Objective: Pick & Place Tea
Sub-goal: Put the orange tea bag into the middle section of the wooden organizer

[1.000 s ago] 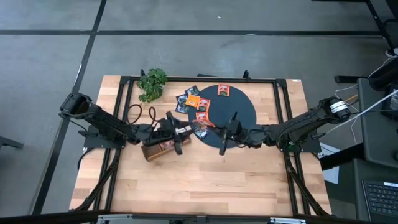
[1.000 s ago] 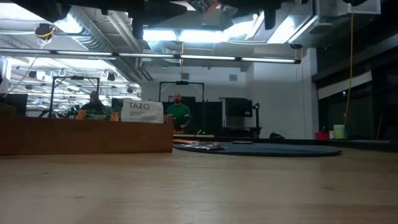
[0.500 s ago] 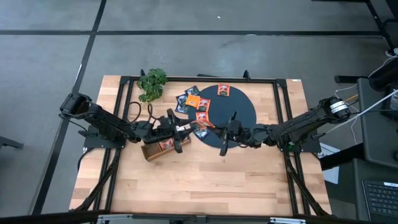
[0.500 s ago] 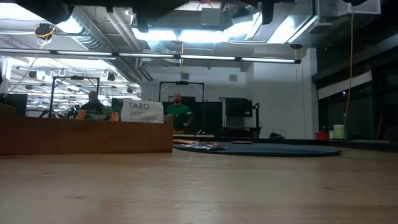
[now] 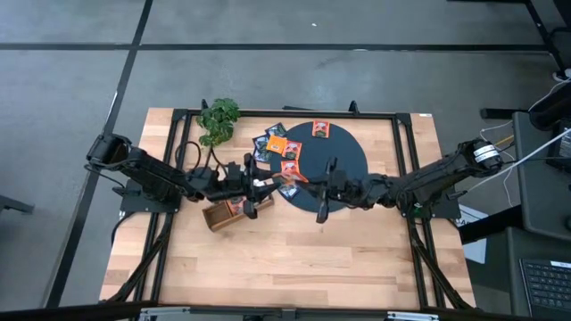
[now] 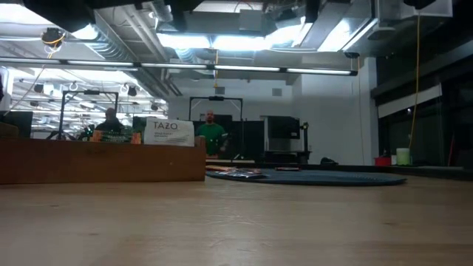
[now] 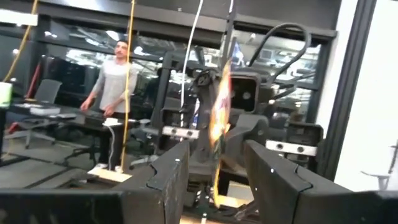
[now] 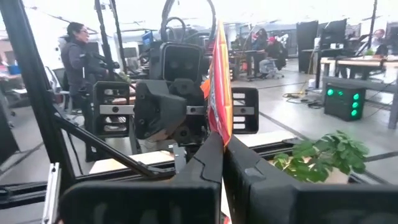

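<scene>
An orange-red tea sachet (image 8: 219, 81) is up in the air over the left rim of the dark disc (image 5: 343, 165), with my right gripper (image 5: 308, 187) (image 8: 222, 146) shut on it. My left gripper (image 5: 268, 185) (image 7: 214, 162) faces it from the table's left. It is open, with one finger on either side of the sachet (image 7: 221, 118) and apart from it. Several more sachets (image 5: 292, 152) lie on the disc and beside it. Other sachets stand in the wooden tray (image 5: 223, 214) (image 6: 103, 159), one of them white (image 6: 168, 131). My right gripper pinches the sachet's near edge (image 8: 219, 134) between its two fingers (image 8: 205, 168). They reach in about level from the table's right. The sachet sticks out beyond the fingertips, edge-on to the wrist camera, lifted clear of the disc.
A green leafy plant (image 5: 219, 120) stands at the far left of the table. The tray lies under my left arm. The near half of the wooden table (image 5: 294, 267) is bare. People stand in the room beyond the table.
My left gripper has tipped upward, and its arm has swung slightly toward the far edge, so less of it covers the tray. My right gripper has tipped up a little with the sachet still pinched. Neither gripper has opened or shut.
</scene>
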